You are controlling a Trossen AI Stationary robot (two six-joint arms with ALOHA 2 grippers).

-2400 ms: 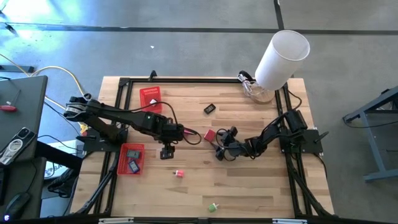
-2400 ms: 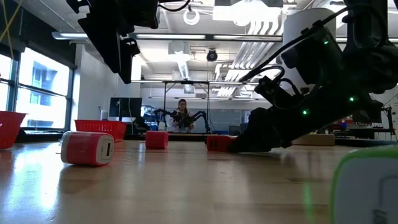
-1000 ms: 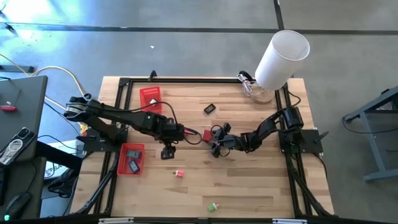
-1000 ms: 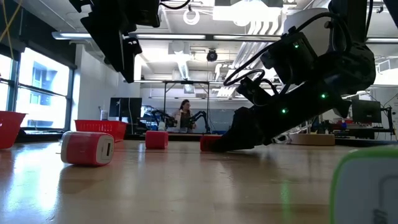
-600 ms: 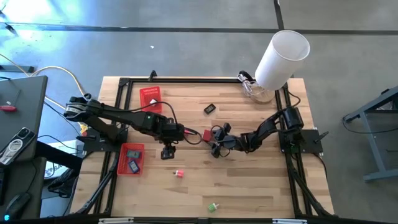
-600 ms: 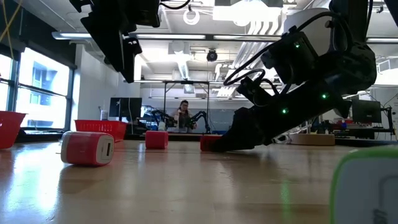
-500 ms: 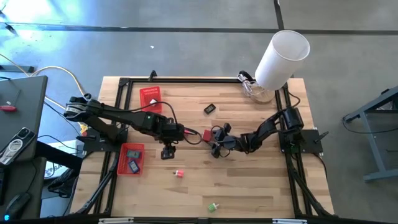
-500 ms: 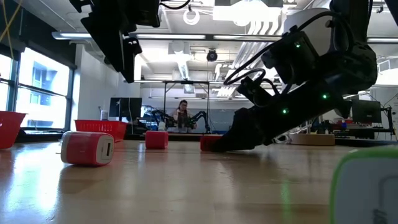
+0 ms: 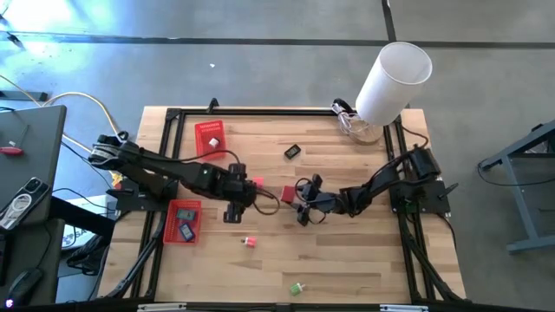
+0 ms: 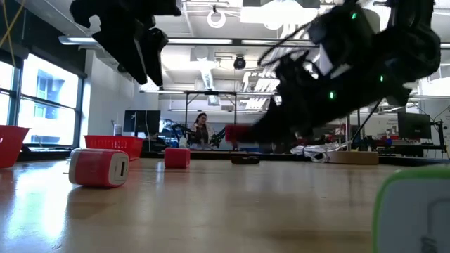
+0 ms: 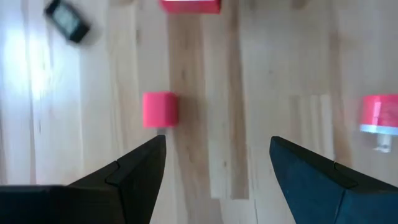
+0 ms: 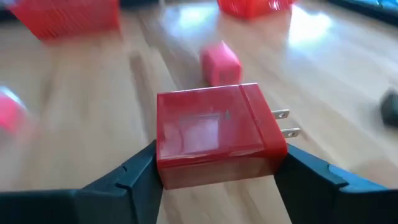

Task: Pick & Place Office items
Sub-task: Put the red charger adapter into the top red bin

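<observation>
The right hand (image 12: pixel 217 171) holds a red plug block (image 12: pixel 214 135) between its 2 fingers, clear of the tabletop (image 9: pixel 347 251) near its centre; 2 metal prongs project from the block's side. The left hand (image 11: pixel 214 165) hovers with its fingers spread wide and nothing between them, above a small pink block (image 11: pixel 160 109) lying on the tabletop. A black item (image 9: pixel 292 152) lies farther back. A pink-and-white piece (image 9: pixel 250 242) and a green piece (image 9: pixel 297 288) lie toward the front edge. 2 dark items rest in the near red basket (image 9: pixel 171 232).
</observation>
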